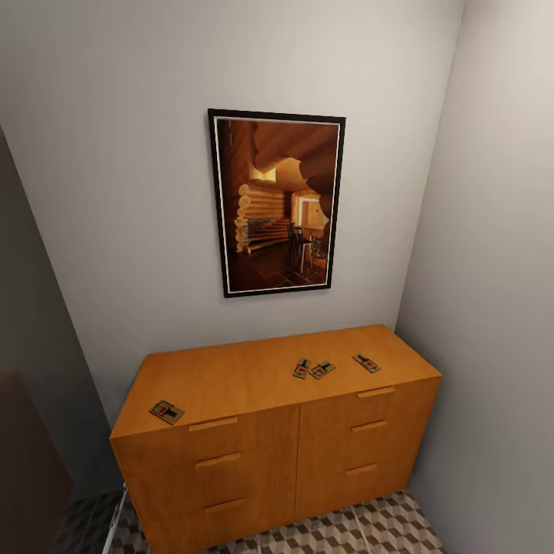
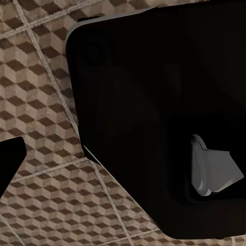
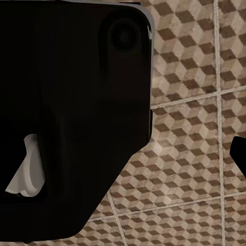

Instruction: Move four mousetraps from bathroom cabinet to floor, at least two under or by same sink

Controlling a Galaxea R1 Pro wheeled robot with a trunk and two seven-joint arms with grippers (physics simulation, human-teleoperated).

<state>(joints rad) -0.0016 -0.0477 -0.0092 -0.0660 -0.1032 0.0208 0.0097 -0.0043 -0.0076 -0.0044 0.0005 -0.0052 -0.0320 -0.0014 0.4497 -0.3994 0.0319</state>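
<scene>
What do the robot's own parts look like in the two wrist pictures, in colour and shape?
In both wrist views a large black body with rounded corners hangs over the cube-patterned floor tiles. A pale grey, curved piece sits recessed in each. The right one carries a round socket. No cables or markings show, and the fingers cannot be clearly identified.

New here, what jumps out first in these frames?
A low orange-brown wooden cabinet stands against the pale wall, with four small flat brown wooden mousetraps on its top: one near the front left corner, two close together at centre right, one further right. Above hangs a black-framed picture of a log interior. Cube-patterned floor tiles lie below.
</scene>
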